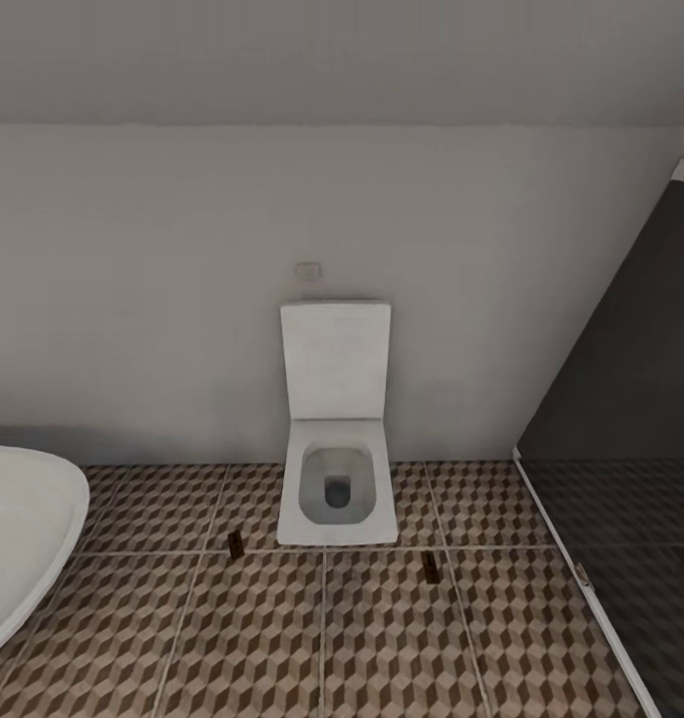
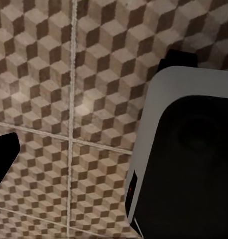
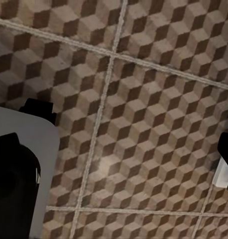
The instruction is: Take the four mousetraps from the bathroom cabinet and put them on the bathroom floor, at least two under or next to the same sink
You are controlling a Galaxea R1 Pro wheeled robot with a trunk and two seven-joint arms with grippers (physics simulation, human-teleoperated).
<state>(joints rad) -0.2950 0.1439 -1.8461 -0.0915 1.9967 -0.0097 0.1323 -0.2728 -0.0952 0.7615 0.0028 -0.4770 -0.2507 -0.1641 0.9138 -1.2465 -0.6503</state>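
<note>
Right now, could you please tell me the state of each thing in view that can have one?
toilet: lid up, bowl open.
left mousetrap: lying on the bathroom floor, beside the toilet.
right mousetrap: lying on the same floor, on the toilet's other side.
bathtub: looks empty.

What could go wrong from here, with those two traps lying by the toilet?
1. Both mousetraps, one off the toilet's left front corner and one off its right, lie beside the toilet, with no sink in view; they may not count as next to a sink.
2. They are tiny and dark on the patterned bathroom floor, so easy to overlook or drive over.
3. The bathtub and shower glass flank the base; turning could clip them.
</note>
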